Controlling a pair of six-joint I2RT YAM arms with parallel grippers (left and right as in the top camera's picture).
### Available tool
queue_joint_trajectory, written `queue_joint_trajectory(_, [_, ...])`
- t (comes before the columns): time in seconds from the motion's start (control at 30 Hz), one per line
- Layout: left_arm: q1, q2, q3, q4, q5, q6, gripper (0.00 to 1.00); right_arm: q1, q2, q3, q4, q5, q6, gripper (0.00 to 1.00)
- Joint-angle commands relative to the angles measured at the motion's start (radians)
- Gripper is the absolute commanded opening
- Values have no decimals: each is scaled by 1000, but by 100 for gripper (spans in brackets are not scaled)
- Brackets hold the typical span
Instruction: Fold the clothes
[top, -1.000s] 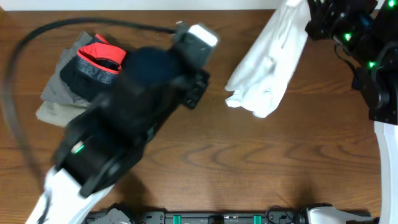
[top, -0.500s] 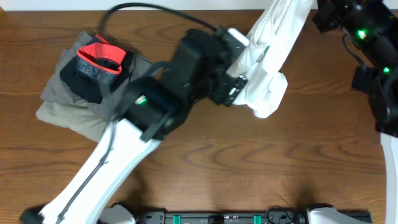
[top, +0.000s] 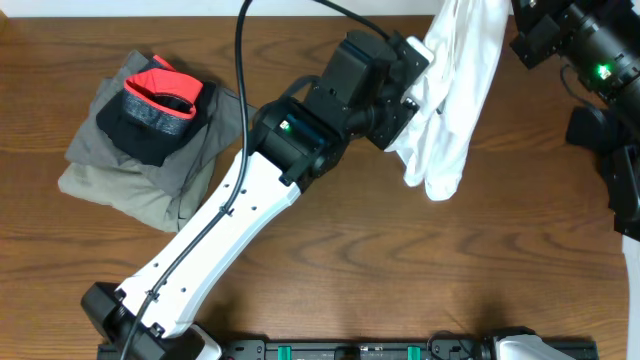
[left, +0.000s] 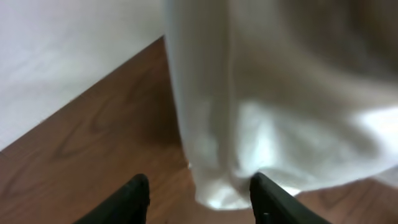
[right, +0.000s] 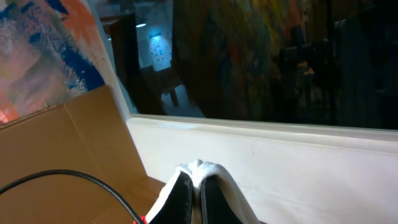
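Observation:
A white T-shirt (top: 455, 100) hangs bunched in the air over the table's far right part. My right gripper (top: 507, 24) holds its top end. In the right wrist view the two dark fingers (right: 181, 198) are pressed together, and a fold of the white T-shirt (right: 214, 174) bulges out above them. My left gripper (top: 412, 85) reaches across to the shirt's left side. In the left wrist view its fingertips (left: 135, 198) stand apart, and the shirt's lower edge (left: 217, 186) hangs between them, a little ahead. No chest print shows.
A folded grey-olive pile (top: 130, 160) lies at the table's left, with a red-and-black garment (top: 155, 100) on top. My left arm's black cable (top: 240, 60) loops toward the far edge. A cardboard panel (right: 62, 149) stands beyond the table.
My left arm has swung from the middle left across to the hanging shirt, and its jaws have come apart. The shirt now hangs straighter and further right.

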Motion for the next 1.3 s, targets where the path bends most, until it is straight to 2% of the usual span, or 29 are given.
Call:
queue_joint_trajectory(0.0, [5, -10, 3, 6, 110, 13, 54, 5, -33, 11, 18, -21, 14, 1])
queue_joint_trajectory(0.1, [5, -27, 3, 4, 165, 26, 55, 2, -39, 11, 38, -21, 13, 1])
queue_joint_trajectory(0.27, [5, -78, 3, 11, 176, 26, 55, 2, -61, 11, 111, -21, 34, 2])
queue_joint_trajectory(0.47, [5, -140, 3, 26, 283, 29, 56, 2, -87, 11, 168, -21, 93, 2])
queue_joint_trajectory(0.7, [5, -155, 3, 21, 302, 29, 55, 2, -94, 11, 227, -30, 134, 2])
queue_joint_trajectory(0.73, [5, -155, 3, 22, 321, 29, 54, 2, -94, 11, 233, -29, 137, 3])
queue_joint_trajectory(0.8, [5, -156, 3, 23, 337, 29, 41, 2, -94, 11, 241, -29, 141, 3])
queue_joint_trajectory(0.9, [5, -161, 3, 16, 325, 29, 8, 2, -94, 11, 237, -28, 140, 3])
queue_joint_trajectory(1.27, [13, -327, 3, -69, -51, 56, 6, -72, -88, 11, -38, 156, 26, 3])
